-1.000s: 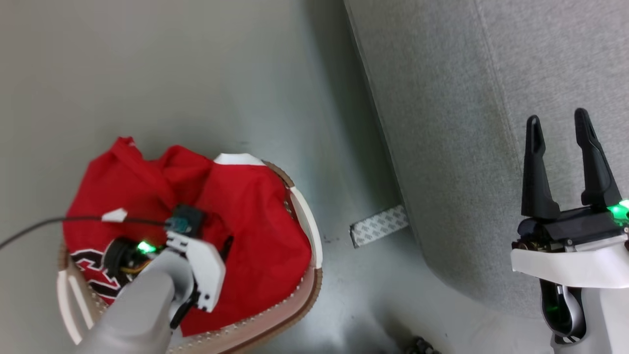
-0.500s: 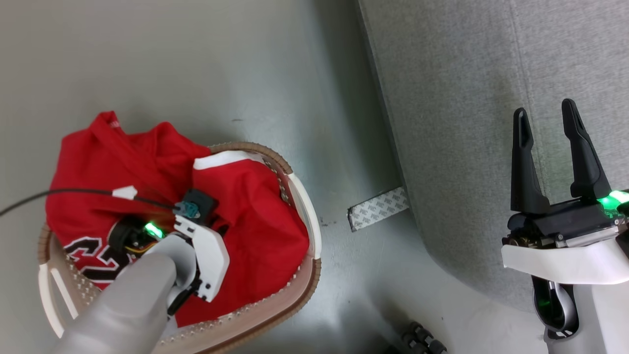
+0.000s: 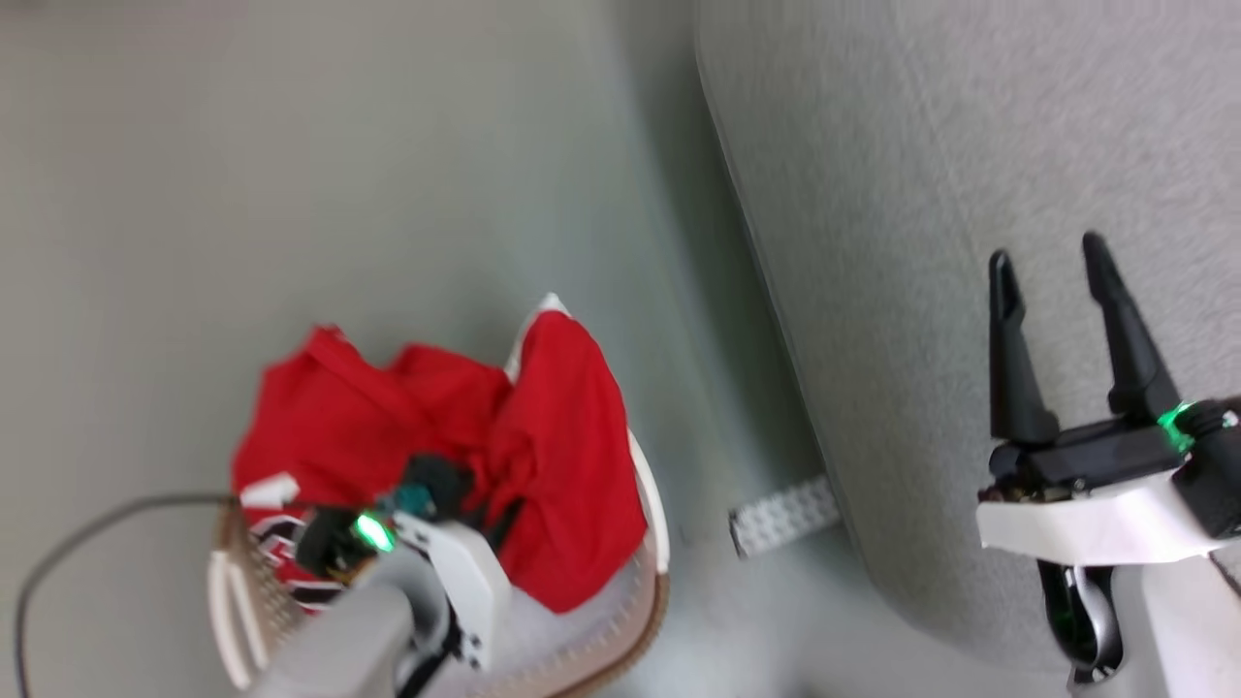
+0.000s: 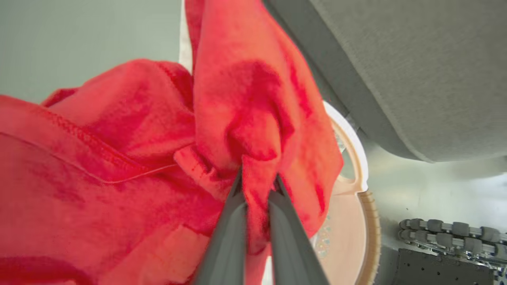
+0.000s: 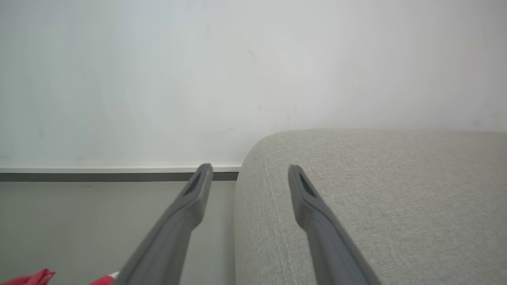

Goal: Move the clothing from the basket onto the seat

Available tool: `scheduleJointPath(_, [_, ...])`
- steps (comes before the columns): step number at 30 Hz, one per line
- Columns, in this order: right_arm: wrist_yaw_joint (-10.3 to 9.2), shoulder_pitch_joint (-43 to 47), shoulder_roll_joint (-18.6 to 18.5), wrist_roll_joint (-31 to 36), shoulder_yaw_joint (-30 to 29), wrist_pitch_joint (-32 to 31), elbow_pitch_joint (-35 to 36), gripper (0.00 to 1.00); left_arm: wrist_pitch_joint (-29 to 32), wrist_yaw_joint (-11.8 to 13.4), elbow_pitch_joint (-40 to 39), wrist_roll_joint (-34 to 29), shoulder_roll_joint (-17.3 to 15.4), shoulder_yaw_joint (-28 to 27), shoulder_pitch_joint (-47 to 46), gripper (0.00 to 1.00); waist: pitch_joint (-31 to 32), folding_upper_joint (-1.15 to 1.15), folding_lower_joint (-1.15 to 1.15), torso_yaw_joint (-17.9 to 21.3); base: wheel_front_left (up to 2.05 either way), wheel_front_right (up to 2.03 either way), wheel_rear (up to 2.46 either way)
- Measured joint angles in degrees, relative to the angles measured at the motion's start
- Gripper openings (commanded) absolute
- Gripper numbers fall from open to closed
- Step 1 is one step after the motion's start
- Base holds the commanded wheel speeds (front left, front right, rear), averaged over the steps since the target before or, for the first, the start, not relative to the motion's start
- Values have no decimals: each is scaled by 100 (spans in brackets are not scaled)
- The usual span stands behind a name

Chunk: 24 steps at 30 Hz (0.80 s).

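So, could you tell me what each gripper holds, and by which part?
The left gripper pinches a bunched fold of the red clothing; the right gripper is open, empty.

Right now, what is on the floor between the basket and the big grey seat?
In the head view, bare grey floor separates the basket from the seat, with one small white patterned strip lying by the seat's base.

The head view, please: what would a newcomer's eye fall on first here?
The bright red clothing, bunched in and over the basket on the floor at the lower left, stands out most. In the left wrist view, the left gripper is shut on a fold of it. To the right spreads the big grey seat, with the right gripper open and holding nothing at the lower right.
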<state>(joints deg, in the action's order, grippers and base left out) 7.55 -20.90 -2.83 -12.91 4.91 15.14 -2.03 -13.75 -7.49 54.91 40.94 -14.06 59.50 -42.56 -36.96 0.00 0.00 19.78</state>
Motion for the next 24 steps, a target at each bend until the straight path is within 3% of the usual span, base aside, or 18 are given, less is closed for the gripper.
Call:
scheduleJointPath(5, [0, 191, 4, 166, -5, 1, -214, 100, -120, 0, -369, 120, 78, -87, 456, 0, 794, 0, 0, -236, 0, 0, 0])
scheduleJointPath(13, [0, 600, 3, 337, -46, 1, -502, 100, -138, 112, -1688, -243, 45, -836, 1250, 0, 1979, 0, -1, -781, 0, 0, 0])
scheduleJointPath(24, [0, 1039, -1, 349, -140, 0, -711, 100, -137, 278, -3118, -755, -58, -1299, 1796, 0, 3012, 0, -1, -1585, 0, 0, 0])
